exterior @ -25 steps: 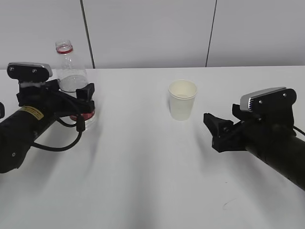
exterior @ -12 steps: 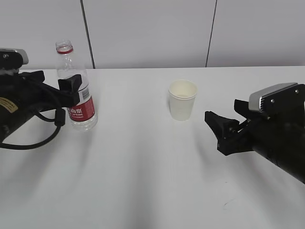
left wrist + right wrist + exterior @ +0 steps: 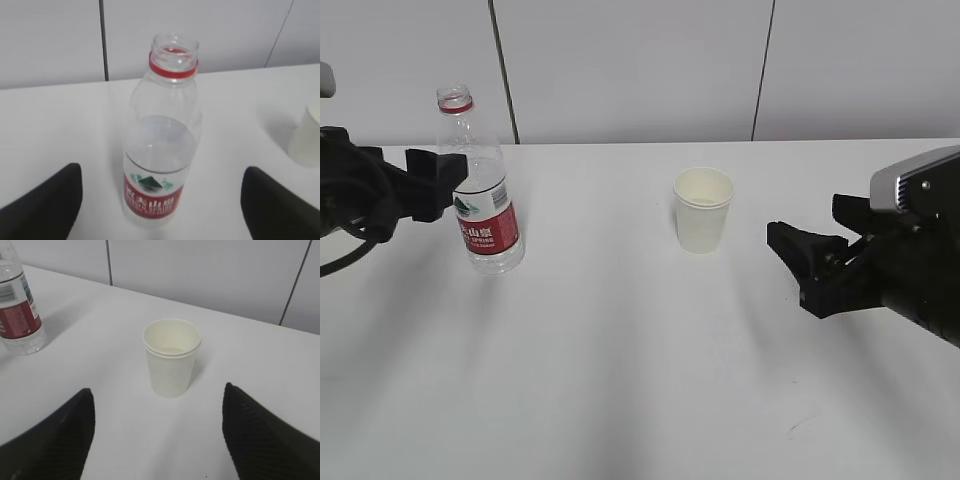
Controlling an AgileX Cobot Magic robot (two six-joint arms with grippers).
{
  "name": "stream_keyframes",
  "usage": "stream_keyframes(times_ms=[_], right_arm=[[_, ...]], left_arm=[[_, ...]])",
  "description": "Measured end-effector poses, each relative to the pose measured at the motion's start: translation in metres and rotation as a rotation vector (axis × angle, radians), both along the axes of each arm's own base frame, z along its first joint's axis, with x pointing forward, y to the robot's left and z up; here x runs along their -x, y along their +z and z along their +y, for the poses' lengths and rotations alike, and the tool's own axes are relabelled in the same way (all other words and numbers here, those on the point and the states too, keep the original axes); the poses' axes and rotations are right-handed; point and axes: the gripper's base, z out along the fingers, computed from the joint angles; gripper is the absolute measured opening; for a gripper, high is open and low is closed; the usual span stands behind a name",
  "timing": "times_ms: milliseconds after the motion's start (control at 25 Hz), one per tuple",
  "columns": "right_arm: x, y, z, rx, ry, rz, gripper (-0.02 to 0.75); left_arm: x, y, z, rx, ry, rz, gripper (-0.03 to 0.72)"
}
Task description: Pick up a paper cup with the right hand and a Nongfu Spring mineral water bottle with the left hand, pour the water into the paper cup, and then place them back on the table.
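Note:
The mineral water bottle (image 3: 480, 205) stands upright and uncapped on the white table (image 3: 620, 340) at the left, about half full. It also shows in the left wrist view (image 3: 162, 150) and the right wrist view (image 3: 17, 310). My left gripper (image 3: 435, 185) is open and empty just left of the bottle, apart from it; in the left wrist view (image 3: 160, 172) its jaws stand wide on either side. The paper cup (image 3: 703, 210) stands upright at the centre. My right gripper (image 3: 805, 222) is open and empty to the cup's right; the cup (image 3: 171, 357) sits ahead of its jaws (image 3: 157, 390).
A grey panelled wall (image 3: 640, 70) runs behind the table's far edge. The cup shows at the right edge of the left wrist view (image 3: 305, 142). A small dark mark (image 3: 800, 428) lies on the table at the front right.
My left gripper, which stood around the bottle's label, has drawn back to the left and the bottle stands free. My right gripper has drawn back to the right, away from the cup.

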Motion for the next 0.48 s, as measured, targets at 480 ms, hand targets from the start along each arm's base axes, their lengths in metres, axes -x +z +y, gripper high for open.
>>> stream_keyframes(times_ms=[480], right_arm=[[0.016, -0.008, -0.008, 0.042, -0.053, 0.272, 0.586]], left_arm=[[0.034, 0.015, 0.008, -0.134, -0.029, 0.491, 0.579]])
